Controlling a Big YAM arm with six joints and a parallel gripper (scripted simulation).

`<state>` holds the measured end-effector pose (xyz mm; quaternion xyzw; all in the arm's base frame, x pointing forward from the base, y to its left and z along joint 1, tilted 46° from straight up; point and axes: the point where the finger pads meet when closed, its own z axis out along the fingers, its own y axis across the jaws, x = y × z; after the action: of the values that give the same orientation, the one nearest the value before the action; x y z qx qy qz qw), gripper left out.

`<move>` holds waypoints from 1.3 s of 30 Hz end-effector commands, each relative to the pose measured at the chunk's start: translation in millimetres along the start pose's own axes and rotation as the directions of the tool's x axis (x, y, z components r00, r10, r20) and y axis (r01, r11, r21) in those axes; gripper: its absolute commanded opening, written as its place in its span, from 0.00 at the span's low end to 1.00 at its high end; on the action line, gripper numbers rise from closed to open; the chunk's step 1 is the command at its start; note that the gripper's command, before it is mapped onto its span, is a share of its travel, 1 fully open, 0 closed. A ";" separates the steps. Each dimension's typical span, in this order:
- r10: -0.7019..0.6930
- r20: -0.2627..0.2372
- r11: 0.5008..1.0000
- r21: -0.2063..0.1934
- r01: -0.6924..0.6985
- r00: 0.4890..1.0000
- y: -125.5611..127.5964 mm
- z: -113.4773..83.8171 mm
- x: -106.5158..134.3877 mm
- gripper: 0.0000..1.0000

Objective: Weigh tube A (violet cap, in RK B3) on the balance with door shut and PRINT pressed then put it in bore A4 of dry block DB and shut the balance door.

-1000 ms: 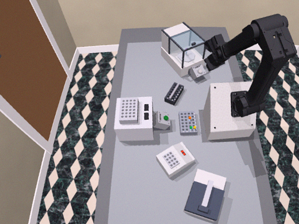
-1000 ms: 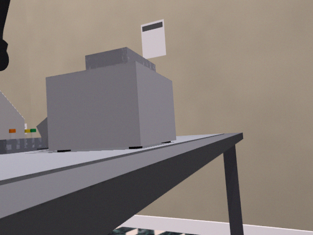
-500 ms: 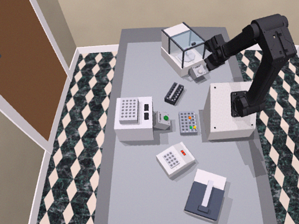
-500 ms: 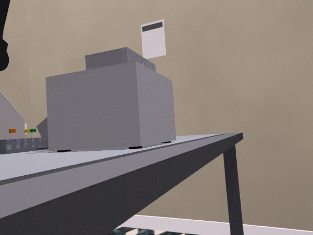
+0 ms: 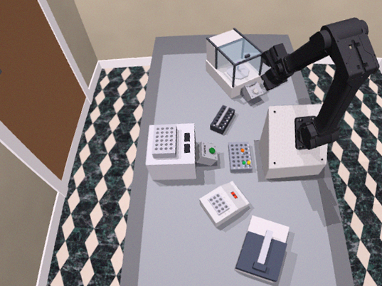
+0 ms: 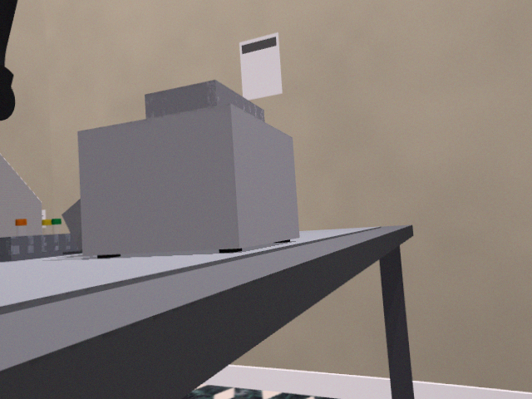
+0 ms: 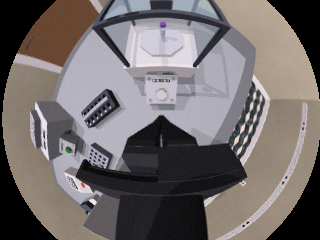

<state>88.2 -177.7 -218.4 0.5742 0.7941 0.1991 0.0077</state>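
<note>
The jaws [image 5: 265,87] come in fully closed, nothing in their grip, poised near the balance's sloping front, presumably to prod PRINT [image 5: 255,91] [image 7: 161,95], while violet-capped tube A [image 7: 163,30] stands upright on the pan [image 5: 238,72] [image 7: 150,46] for weighing!

violet-capped tube [image 7: 163,31] upright on the balance's pan [image 7: 150,47], closed black claw [image 7: 161,118] in front, knob-topped panel [image 7: 154,98] between

Our arm [image 5: 339,96] [image 6: 5,38] [image 7: 162,217] rises from its base plate [image 5: 297,122] near the middle of the desk's [image 5: 145,170] [image 6: 171,292] [image 7: 135,107] right long edge in the top view, elbow bent high outside that edge; our gripper [image 5: 267,82] [image 7: 161,118], fingers together and holding nothing, hangs toward the upper-right corner.
</note>
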 end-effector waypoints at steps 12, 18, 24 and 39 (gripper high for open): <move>-0.019 0.049 1.000 0.010 0.018 0.999 -1.8 9.1 -29.2 0.00; -0.018 0.048 1.000 0.009 0.018 0.999 -1.7 19.8 -28.3 0.00; -0.016 0.041 1.000 0.007 0.016 0.999 -1.0 28.9 -23.6 0.00; -0.017 0.043 1.000 0.006 0.017 0.999 -0.8 53.2 -25.0 0.00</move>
<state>100.5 -165.9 -260.4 0.5702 0.7974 0.1974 0.0096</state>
